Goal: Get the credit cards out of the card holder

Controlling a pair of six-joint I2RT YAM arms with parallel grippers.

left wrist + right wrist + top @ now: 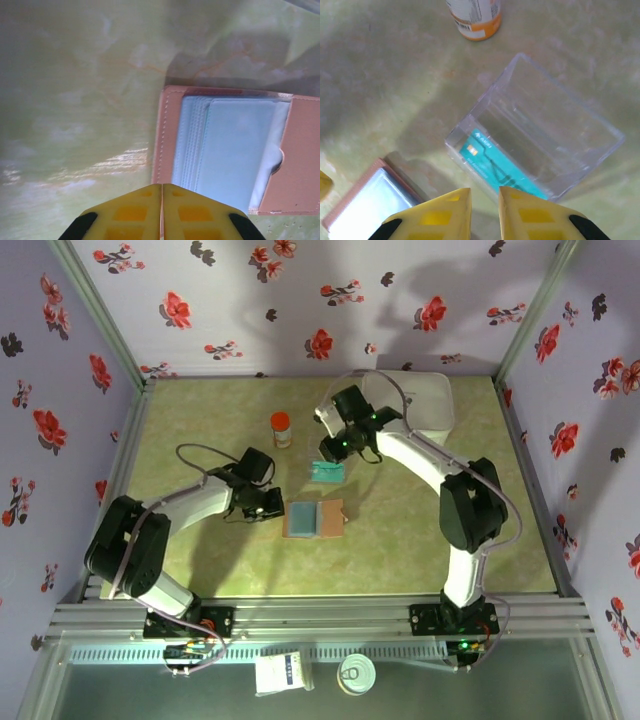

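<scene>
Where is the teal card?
In the top view, the card lies mid-table inside the clear tray, between the bottle and the wallet, under the right gripper.

Top external camera sat high behind both arm bases, looking down on the whole desk [400, 550]. Left wrist camera pointed steeply down, very close, past its own yellow fingers [135, 210] at the card holder [300, 155]. Right wrist camera looked down from slightly farther off, over the clear tray [580, 125]. All three views shared the card holder.
</scene>
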